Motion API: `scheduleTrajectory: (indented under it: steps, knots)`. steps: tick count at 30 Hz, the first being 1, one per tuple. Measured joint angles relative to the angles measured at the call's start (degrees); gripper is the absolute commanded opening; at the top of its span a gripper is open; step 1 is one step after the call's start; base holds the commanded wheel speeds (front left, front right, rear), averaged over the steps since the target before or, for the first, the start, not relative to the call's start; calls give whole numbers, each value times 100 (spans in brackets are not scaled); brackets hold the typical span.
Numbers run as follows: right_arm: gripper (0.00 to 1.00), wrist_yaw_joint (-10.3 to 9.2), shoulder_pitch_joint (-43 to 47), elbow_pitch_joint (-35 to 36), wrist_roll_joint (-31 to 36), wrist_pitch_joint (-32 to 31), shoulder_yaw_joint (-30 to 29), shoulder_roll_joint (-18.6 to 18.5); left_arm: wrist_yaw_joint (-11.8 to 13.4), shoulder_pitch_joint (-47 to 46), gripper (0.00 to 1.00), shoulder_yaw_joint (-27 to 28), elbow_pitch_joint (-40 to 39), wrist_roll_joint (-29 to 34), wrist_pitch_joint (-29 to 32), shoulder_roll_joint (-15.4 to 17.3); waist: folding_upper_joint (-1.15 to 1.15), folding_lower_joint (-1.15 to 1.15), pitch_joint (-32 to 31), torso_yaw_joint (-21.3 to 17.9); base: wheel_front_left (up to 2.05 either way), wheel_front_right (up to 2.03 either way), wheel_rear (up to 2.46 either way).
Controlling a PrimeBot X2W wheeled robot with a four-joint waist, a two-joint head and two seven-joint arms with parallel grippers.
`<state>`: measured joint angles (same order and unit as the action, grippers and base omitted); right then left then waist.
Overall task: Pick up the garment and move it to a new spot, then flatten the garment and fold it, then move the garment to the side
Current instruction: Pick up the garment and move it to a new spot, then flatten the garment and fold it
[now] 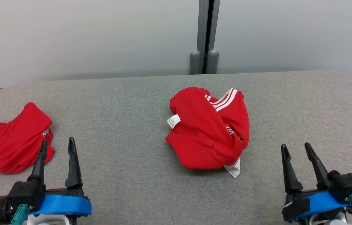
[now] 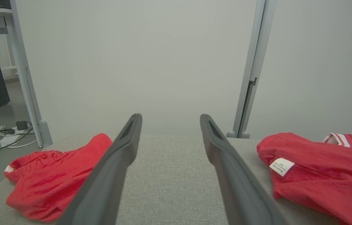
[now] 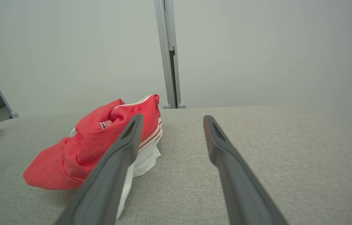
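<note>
Cloth like this red garment should weigh next to nothing and hold no shape of its own. It looks like a soft, limp knit that will sag and trail its loose layers when lifted, with nothing to break and little chance of slipping. It lies crumpled in a rounded heap at the middle of the counter, folded over itself, with a small label showing on its left flank, striped trim at the far side and a white hem poking out toward the counter's near edge. A pinch on a raised fold at the top of the heap, or on that exposed hem, looks like the surest hold, since a single layer there would let the rest fall open. A second red piece sits bunched at the counter's left end and is probably not the one to take. The left claw hovers low over the near left of the counter, fingers spread wide, pointing toward the counter's far edge and holding nothing. The right claw mirrors it over the near right of the counter, equally wide, empty and clear of the garment.
</note>
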<state>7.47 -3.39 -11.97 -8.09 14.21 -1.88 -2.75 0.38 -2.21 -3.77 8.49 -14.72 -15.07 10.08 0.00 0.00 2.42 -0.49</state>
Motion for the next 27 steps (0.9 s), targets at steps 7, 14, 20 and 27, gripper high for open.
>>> scheduleTrajectory:
  steps: [7, 14, 20, 27]
  knots:
    - [100, 1, 4, 2, 15, -11, 7, 0, -76, 0, 100, 93, 54, 111, 1, -81, 0, 0, -16, -9, 0, 0, 0]
    - [100, 0, 15, 0, 16, -36, 10, 0, -142, 2, 100, 147, 102, 165, 1, -131, 0, 0, -15, -23, 0, 0, 0]
    - [100, 0, 12, 0, 31, -54, -2, 0, -192, 0, 100, 172, 113, 221, 1, -179, 0, 0, 23, -25, 0, 0, 0]
    - [100, 0, -421, 37, 298, -162, -4, 0, -248, -67, 100, 186, 162, 272, 1, -248, 0, 1, 142, 31, 0, 0, 0]
